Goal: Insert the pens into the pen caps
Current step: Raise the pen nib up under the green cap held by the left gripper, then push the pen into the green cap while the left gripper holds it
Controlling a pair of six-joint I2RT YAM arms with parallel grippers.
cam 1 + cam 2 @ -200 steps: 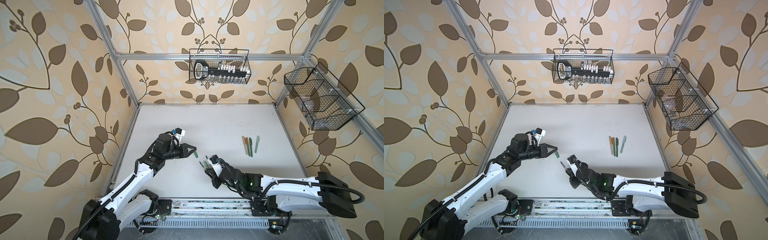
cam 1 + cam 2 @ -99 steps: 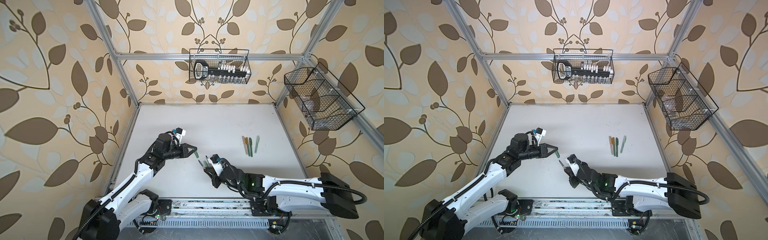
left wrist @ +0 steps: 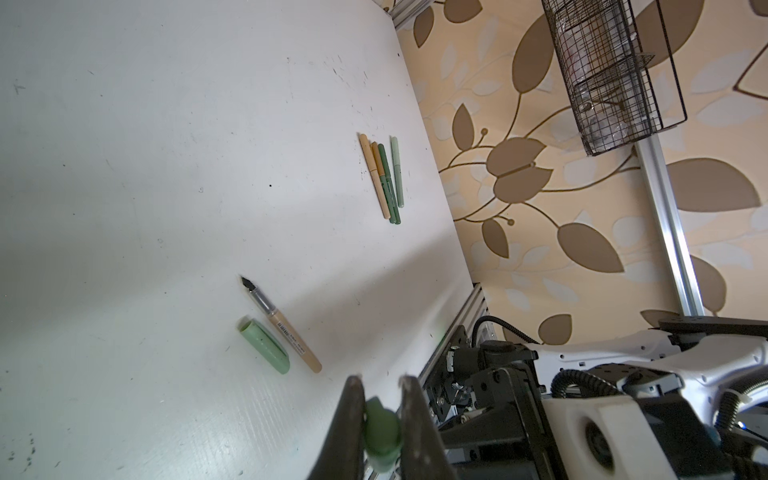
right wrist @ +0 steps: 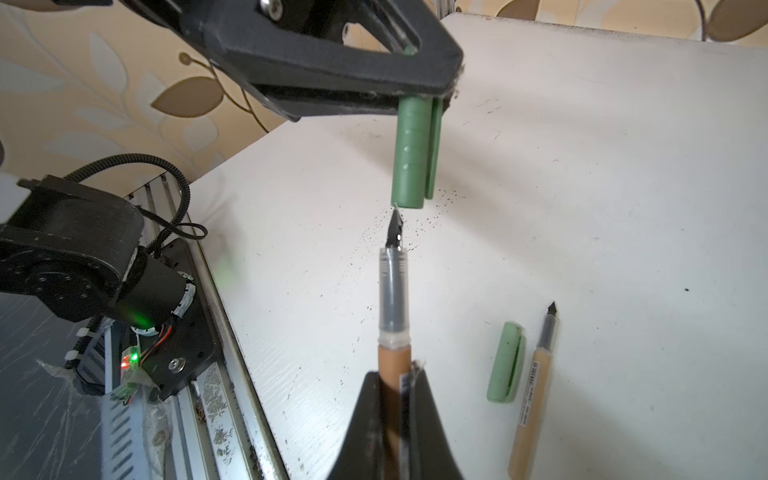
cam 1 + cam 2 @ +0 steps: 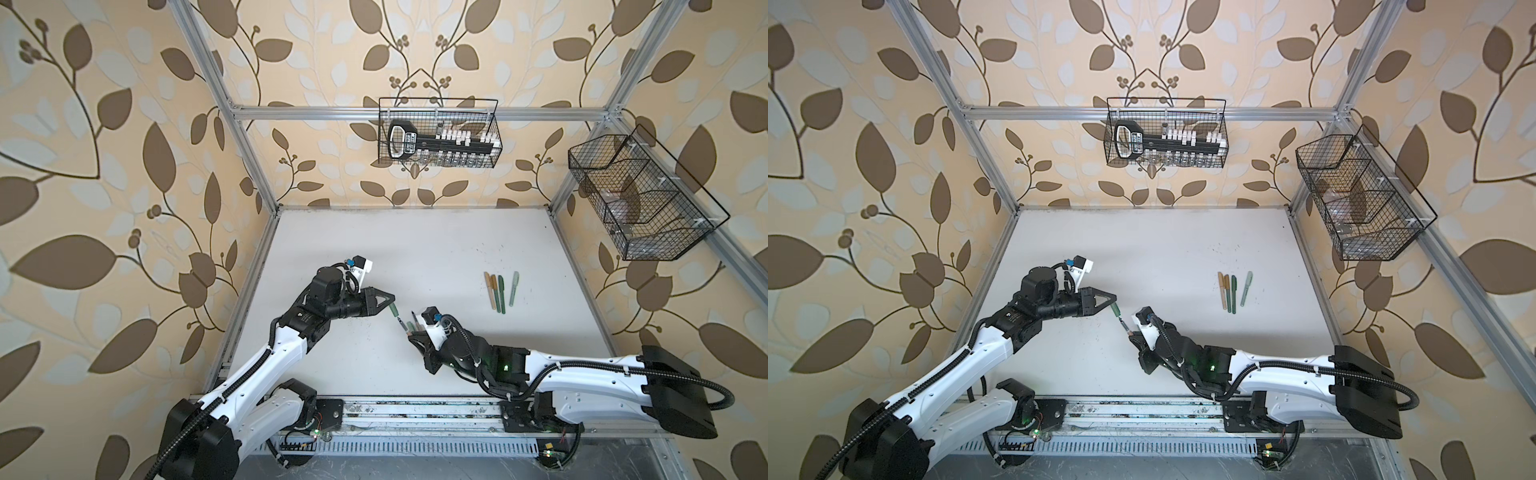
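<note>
Nearer now, our right hand [image 4: 395, 376] is aiming its clamped tan pen [image 4: 393, 299] into the green cap [image 4: 409, 153] our left hand [image 3: 381, 380] is gripping.

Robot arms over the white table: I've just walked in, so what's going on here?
The left gripper holds a green pen cap, open end toward the right arm. The right gripper is shut on a tan fountain pen, its nib pointing at the cap's mouth, just short of it and not yet inside. On the table a pale green cap and another uncapped tan pen lie side by side, and four capped pens lie in a row farther off.
</note>
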